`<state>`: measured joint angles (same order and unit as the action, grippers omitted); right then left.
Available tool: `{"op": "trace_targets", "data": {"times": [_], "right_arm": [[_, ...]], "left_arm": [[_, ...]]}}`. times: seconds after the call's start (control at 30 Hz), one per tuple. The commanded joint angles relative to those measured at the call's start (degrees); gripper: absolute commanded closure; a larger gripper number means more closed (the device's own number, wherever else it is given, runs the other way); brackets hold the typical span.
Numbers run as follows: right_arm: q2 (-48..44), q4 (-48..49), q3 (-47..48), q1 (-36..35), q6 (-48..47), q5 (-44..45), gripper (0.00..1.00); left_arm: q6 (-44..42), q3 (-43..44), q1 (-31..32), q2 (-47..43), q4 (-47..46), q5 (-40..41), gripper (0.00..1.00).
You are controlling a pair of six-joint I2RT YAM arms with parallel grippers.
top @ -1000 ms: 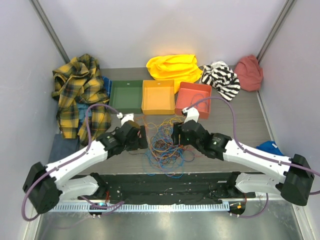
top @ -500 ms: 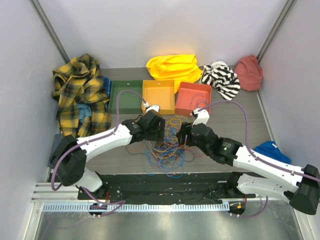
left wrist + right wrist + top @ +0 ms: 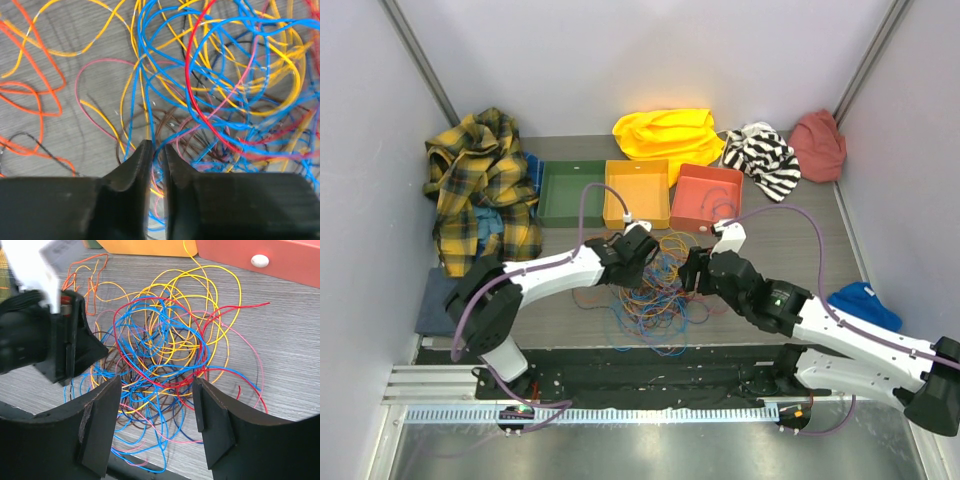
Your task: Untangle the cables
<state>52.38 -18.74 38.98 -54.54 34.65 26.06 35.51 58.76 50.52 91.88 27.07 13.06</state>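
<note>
The cables [image 3: 655, 285] lie in one loose tangle of blue, yellow, red, orange, pink and brown loops on the table between both arms. My left gripper [image 3: 652, 258] is down in the pile's upper left part. In the left wrist view its jaws [image 3: 157, 150] are nearly together, with a slim gap where blue, yellow and pink cables [image 3: 225, 75] run through. My right gripper [image 3: 687, 272] hovers at the pile's right side. In the right wrist view it stands wide open [image 3: 156, 385] above the cables [image 3: 165, 340], holding nothing, and the left gripper's black finger [image 3: 87, 347] shows at left.
A green tray [image 3: 572, 192], an orange tray [image 3: 637, 192] and a red tray [image 3: 707, 198] stand in a row just behind the pile. Clothes lie around: plaid shirt [image 3: 485, 180], yellow cloth [image 3: 670, 130], striped cloth [image 3: 763, 155], pink-red cloth [image 3: 818, 145], blue cloth [image 3: 865, 298].
My left arm has swung right and forward into the tangle, and its jaws have narrowed from wide open to a slim gap. The right gripper has drifted slightly right, still open.
</note>
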Motion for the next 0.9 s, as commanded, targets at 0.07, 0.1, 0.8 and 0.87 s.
{"op": "trace_targets", "data": {"times": [0.07,0.1,0.8,0.87], "right_arm": [[-2.63,-0.15,-0.49,-0.21,1.03,2.24,0.34],[-2.98,-0.33,-0.57,-0.30,1.12,2.32,0.34],[-0.53,11.17,0.39,-1.09,-1.17,-10.23,0.29],[0.26,13.90,1.96,-1.88,-1.34,-11.12,0.28]], "left_arm": [[-1.58,5.92,0.10,1.91,3.34,4.69,1.00],[-1.41,5.84,0.10,0.08,3.43,5.13,1.00],[0.09,8.65,0.10,-34.13,18.46,18.41,0.99],[-0.09,8.56,0.10,-33.96,18.46,18.49,0.99]]}}
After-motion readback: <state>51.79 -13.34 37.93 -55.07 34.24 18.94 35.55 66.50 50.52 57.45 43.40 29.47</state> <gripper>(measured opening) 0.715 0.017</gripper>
